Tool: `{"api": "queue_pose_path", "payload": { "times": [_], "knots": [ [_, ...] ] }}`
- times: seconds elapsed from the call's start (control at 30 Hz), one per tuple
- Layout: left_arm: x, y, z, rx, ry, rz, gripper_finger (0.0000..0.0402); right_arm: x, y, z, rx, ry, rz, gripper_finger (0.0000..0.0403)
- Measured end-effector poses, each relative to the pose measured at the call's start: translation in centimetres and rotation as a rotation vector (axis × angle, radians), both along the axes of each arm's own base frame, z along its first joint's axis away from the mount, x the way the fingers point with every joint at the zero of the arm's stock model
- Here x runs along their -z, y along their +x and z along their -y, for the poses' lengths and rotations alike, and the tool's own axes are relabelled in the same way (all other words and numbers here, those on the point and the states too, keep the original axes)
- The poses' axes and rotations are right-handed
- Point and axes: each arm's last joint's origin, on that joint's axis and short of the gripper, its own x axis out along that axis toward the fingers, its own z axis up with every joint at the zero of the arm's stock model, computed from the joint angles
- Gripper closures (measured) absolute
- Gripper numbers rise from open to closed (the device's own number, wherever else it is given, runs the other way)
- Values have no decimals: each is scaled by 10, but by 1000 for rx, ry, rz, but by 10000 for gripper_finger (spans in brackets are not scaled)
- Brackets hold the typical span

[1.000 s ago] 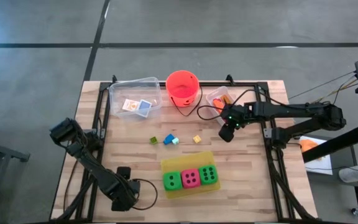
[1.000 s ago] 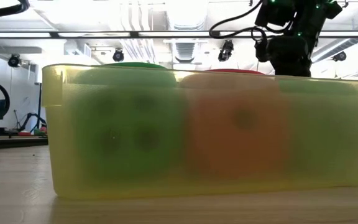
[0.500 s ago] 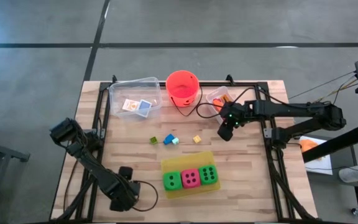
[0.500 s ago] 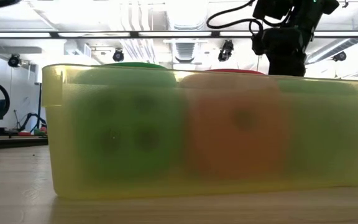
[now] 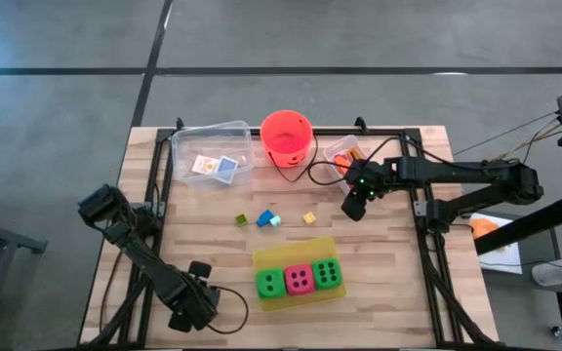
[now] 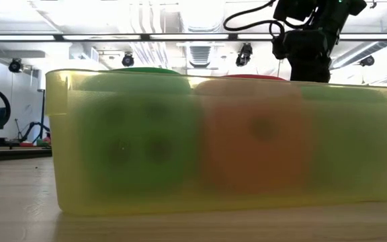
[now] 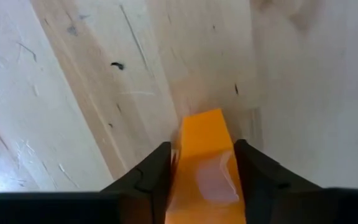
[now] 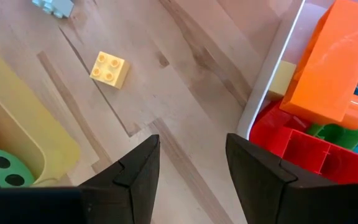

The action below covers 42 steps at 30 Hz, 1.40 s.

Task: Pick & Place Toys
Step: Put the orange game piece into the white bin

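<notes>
My left gripper (image 5: 191, 304) is near the table's front left corner, shut on a small orange block (image 7: 205, 163). My right gripper (image 5: 355, 205) is open and empty over bare wood, between a clear bin of bricks (image 5: 343, 153) and the yellow tray (image 5: 266, 300). Two green dice (image 5: 269, 284) (image 5: 327, 273) and a pink die (image 5: 299, 279) sit in the tray. A yellow brick (image 5: 309, 218), blue bricks (image 5: 266, 218) and a green brick (image 5: 242, 220) lie on the table. Two cards (image 5: 213, 167) lie in a clear box. My left gripper pinches the orange block's two opposite sides (image 7: 182, 163) between its two fingers (image 7: 146, 179). The fingers point down at the wood. The block's free end sticks out past the fingertips, close to the tabletop. Whether it touches the table I cannot tell.
An orange-red bucket (image 5: 287, 136) stands at the far edge between the clear box (image 5: 185, 146) and the brick bin, which holds a large orange piece (image 8: 337, 62) and red bricks (image 8: 300, 152). Bare wood lies on both sides of the tray. In the low view the tray wall (image 6: 200, 195) fills the foreground.
My left gripper has stayed in place and closed on the orange block. My right gripper has shifted slightly toward the table's left and then kept still, open.
</notes>
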Motion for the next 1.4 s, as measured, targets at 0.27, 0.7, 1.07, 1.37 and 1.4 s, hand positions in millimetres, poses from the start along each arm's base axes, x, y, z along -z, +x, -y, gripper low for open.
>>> {"api": "queue_pose_path", "payload": {
  "times": [0.27, 0.7, 1.07, 1.37, 1.4],
  "knots": [
    [-11, 1, 0, -28, -11, 33, 277, -1, 3, -1, -4, -5, 28, 223],
    [-99, 22, 7, -102, 7, 509, 279, -14, 27, -33, -161, -33, 303, 223],
    [-177, 44, -30, -721, 98, 1137, 279, -32, 41, -97, -362, -79, 704, 223],
    [-190, 98, -62, -645, -81, 1215, 279, -33, 36, -124, -397, -92, 898, 223],
    [-192, 103, -66, -636, -110, 1240, 279, -32, 36, -124, -393, -87, 898, 223]
  ]
}}
